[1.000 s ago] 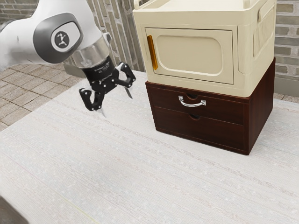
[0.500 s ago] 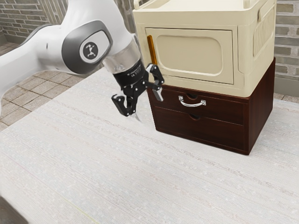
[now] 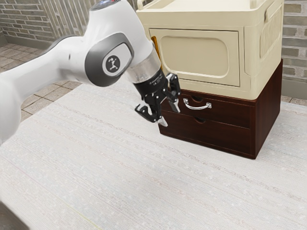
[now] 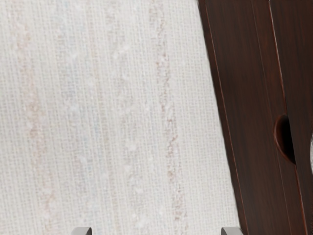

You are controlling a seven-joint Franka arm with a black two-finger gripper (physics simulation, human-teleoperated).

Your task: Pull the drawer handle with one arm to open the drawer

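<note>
Exterior view: my gripper (image 3: 171,118) hangs wide near the drawer handle (image 3: 197,104), holding nothing

My arm (image 3: 113,52) comes in from the exterior view's left, over the tabletop (image 3: 110,177), and ends in front of the dark brown chest (image 3: 265,112). My two fingers are spread well apart, with nothing between them, and they slant down toward the tabletop. They are by the end of the chest's front toward the exterior view's left; the farther finger overlaps the front of the upper drawer (image 3: 230,111) in that view. I am not touching the handle, a curved silver pull fixed to that drawer, to the exterior view's right of my fingers.

The upper drawer is shut, and so is the lower drawer (image 3: 211,133) beneath it. Each has a rounded notch in its top edge.

On top of the chest sits a cream box (image 3: 263,62), its door (image 3: 194,52) closed, with a golden-orange door pull (image 3: 155,44) partly behind my arm. A brick wall (image 3: 294,48) and a paved floor (image 3: 48,96) lie beyond.

In the wrist view, the woven-looking tabletop meets the chest's base. The lower drawer's notch (image 4: 284,139) appears there, with a sliver of the silver handle just beside it.
</note>
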